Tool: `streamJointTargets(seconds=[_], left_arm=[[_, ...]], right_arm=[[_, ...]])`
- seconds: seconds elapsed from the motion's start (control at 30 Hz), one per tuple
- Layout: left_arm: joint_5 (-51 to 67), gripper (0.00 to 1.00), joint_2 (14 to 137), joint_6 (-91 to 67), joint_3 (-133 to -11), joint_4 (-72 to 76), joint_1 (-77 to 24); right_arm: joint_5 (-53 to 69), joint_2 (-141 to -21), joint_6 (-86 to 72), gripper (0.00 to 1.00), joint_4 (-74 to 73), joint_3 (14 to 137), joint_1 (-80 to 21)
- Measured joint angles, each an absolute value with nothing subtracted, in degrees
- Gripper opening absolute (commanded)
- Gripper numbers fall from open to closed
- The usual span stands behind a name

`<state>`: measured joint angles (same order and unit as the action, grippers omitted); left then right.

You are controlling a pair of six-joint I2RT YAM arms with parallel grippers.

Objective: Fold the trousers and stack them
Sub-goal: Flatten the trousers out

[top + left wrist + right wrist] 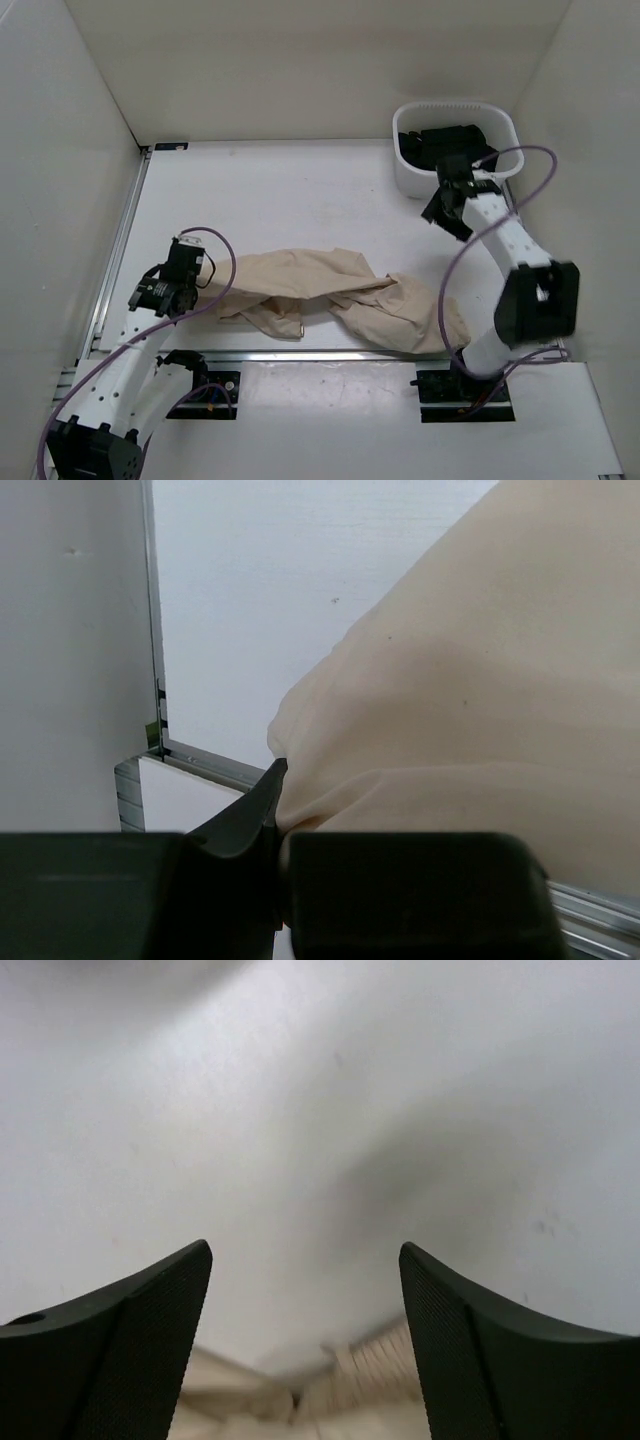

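The beige trousers [340, 298] lie crumpled across the near part of the table, running from left to right. My left gripper [205, 285] is shut on their left end; in the left wrist view the cloth [480, 700] is pinched between the dark fingers [250, 810]. My right gripper [443, 213] is open and empty, held above the table behind the right end of the trousers, near the basket. In the right wrist view its fingers [140, 1320] stand wide apart, with the ribbed waistband [380, 1360] blurred at the bottom edge.
A white basket [410, 175] at the back right holds black garments [445, 145]. White walls enclose the table on the left, back and right. A metal rail [215, 763] runs along the table's left and near edges.
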<state>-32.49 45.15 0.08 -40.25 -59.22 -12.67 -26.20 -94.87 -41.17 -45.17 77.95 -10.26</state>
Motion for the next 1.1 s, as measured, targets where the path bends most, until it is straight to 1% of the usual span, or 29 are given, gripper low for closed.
streamJointTargets(seconds=[0.1,0.2,0.23,0.33,0.43,0.5,0.53,0.57,0.6,0.7,0.77,0.83,0.87,0.9,0.97,1.0,1.03,1.07,1.1], left_arm=[[-33.5,0.14,45.2,0.1,-40.6,-58.4,-12.0],[-34.1,0.14,45.5,0.1,-42.3,-57.9,-11.4],[-34.1,0.14,45.8,0.1,-43.2,-57.7,-11.2],[-34.2,0.14,46.4,0.1,-44.8,-56.8,-11.0],[-34.2,0.14,46.4,0.1,-45.3,-56.5,-10.8],[-34.9,0.14,46.4,0.1,-45.3,-56.5,-10.5],[-35.2,0.14,46.2,0.1,-45.3,-56.5,-10.4],[-35.5,0.14,46.0,0.1,-45.3,-56.5,-10.4],[-36.0,0.14,45.8,0.1,-45.3,-56.5,-10.3],[-38.1,0.14,45.3,0.1,-45.0,-54.6,-10.3],[-39.7,0.14,46.1,0.1,-44.6,-50.7,-10.2],[-40.8,0.14,49.5,0.2,-46.1,-46.8,-9.8],[-40.6,0.14,53.2,0.2,-49.0,-45.8,-8.9],[-40.6,0.14,56.5,0.1,-52.9,-45.4,-7.7],[-39.4,0.14,67.7,0.3,-67.9,-44.1,-4.0],[-38.9,0.14,72.5,0.4,-76.2,-43.4,-2.1],[-38.4,0.14,76.5,0.4,-83.7,-40.9,-0.5],[-38.2,0.14,79.6,0.4,-90.6,-38.3,1.3],[-37.7,0.14,81.2,0.4,-95.4,-36.7,2.4]], right_arm=[[-21.0,-80.5,-42.2,0.92,-46.2,66.3,-10.6],[-13.4,-73.2,-43.5,0.95,-46.6,58.6,-10.5],[-10.7,-72.6,-44.4,0.99,-46.4,56.3,-11.0],[-4.6,-75.6,-47.6,0.99,-44.5,51.7,-14.2],[0.2,-81.1,-50.0,0.99,-42.9,50.3,-18.1],[3.0,-83.8,-50.8,0.87,-41.6,50.2,-19.9],[4.4,-85.0,-50.9,0.68,-41.0,50.2,-20.6],[5.6,-85.9,-50.8,0.18,-40.5,50.2,-21.1],[6.4,-86.5,-50.6,0.00,-40.1,50.2,-21.4],[8.0,-87.3,-51.0,0.00,-40.1,50.8,-20.9],[8.1,-89.0,-50.1,0.00,-42.4,55.8,-19.7],[7.6,-92.9,-48.4,0.00,-46.4,66.6,-18.6],[7.0,-96.1,-47.4,0.00,-49.1,75.3,-18.1],[6.0,-99.0,-46.4,0.00,-49.7,84.4,-17.7],[3.8,-103.6,-44.5,0.00,-49.5,102.4,-17.2],[2.3,-104.5,-44.0,0.00,-49.6,109.5,-17.0],[0.6,-104.3,-43.2,0.00,-48.8,115.1,-16.8],[-0.5,-102.9,-43.0,0.00,-47.9,117.4,-16.8],[-1.4,-99.8,-43.0,0.00,-45.9,117.1,-16.6]])
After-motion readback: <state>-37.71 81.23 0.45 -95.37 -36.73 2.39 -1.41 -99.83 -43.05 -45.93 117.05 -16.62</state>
